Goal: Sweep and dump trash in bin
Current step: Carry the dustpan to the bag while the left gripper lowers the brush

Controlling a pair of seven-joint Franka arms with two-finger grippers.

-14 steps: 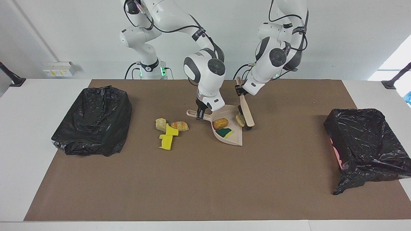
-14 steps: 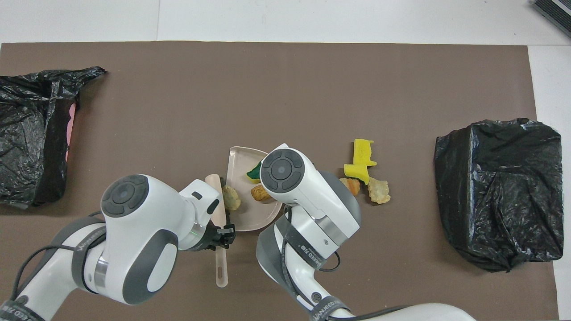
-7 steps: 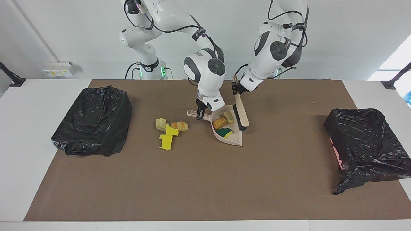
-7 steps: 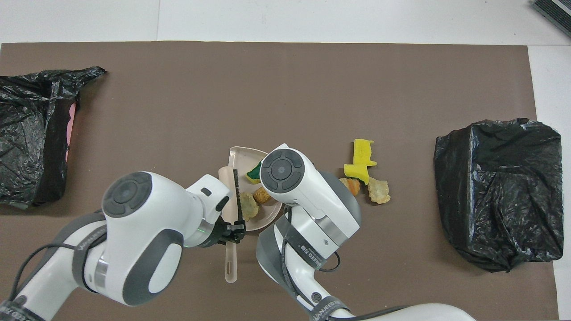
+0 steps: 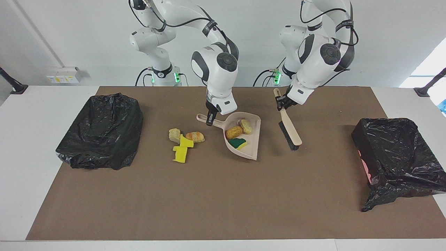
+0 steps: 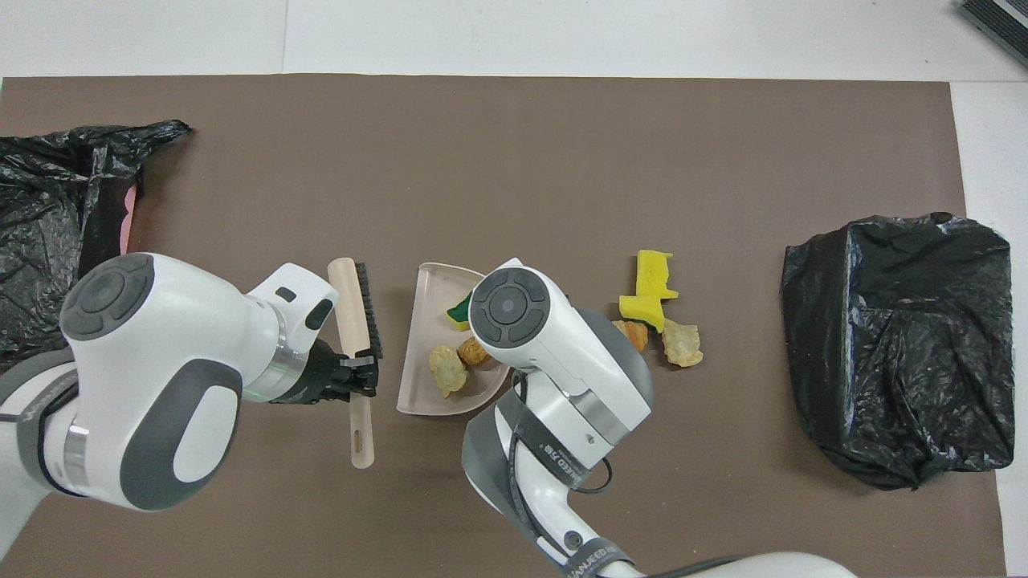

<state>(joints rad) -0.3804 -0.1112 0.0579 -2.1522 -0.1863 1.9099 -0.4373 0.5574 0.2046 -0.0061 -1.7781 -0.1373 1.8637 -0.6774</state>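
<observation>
Three scraps of trash (image 5: 238,134) already in the dustpan (image 5: 253,148): two tan lumps and a green-topped sponge. Four more trash pieces (image 5: 184,143) lying on the mat just beside it, toward the right arm's end, not yet swept. Right gripper (image 5: 209,118) clamped on the dustpan handle; left gripper (image 5: 281,103) clamped on the brush (image 5: 290,130), held beside the pan. Neither black-bagged bin (image 5: 101,130) fed yet, by the look of it; sweeping and dumping both left

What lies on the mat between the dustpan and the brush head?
Nothing: in the facing view the brown mat is bare between the dustpan and the brush held by the left gripper.
</observation>
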